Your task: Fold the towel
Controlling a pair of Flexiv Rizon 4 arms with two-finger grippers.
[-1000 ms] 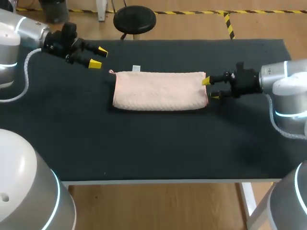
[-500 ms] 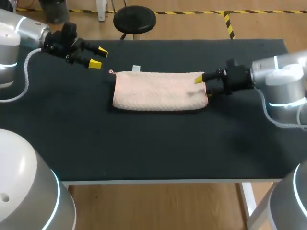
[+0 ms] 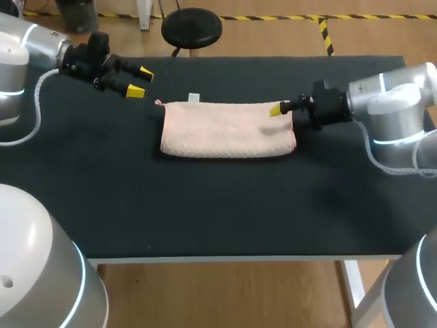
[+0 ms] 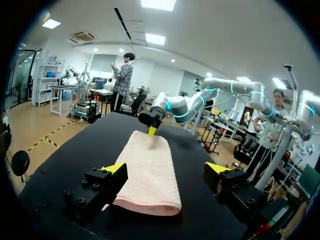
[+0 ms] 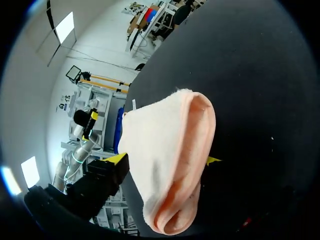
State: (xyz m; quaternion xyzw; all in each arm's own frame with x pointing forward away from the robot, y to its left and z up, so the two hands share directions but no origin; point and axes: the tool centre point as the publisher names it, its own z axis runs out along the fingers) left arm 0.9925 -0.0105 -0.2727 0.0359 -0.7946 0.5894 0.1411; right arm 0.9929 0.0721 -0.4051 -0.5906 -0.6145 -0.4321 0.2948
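A pink towel (image 3: 227, 130), folded into a long strip, lies flat on the black table (image 3: 205, 205). My right gripper (image 3: 278, 111) is at the towel's far right corner. One yellow fingertip (image 3: 276, 109) sits over the cloth and casts a shadow on it, while the other is hidden. In the right wrist view the towel's end (image 5: 175, 150) lies between the right gripper's (image 5: 165, 160) open fingers. My left gripper (image 3: 140, 81) hangs open above the table beyond the towel's far left corner, apart from it. In the left wrist view the towel (image 4: 150, 160) lies ahead of the left gripper (image 4: 166, 169).
A small white tag (image 3: 194, 98) lies on the table just behind the towel. Bare black tabletop stretches in front of the towel to the near edge (image 3: 225, 257).
My right gripper moved left and toward the far side, from beside the towel's right edge to over its far right corner, and its fingers narrowed a little. The left arm and towel stayed put.
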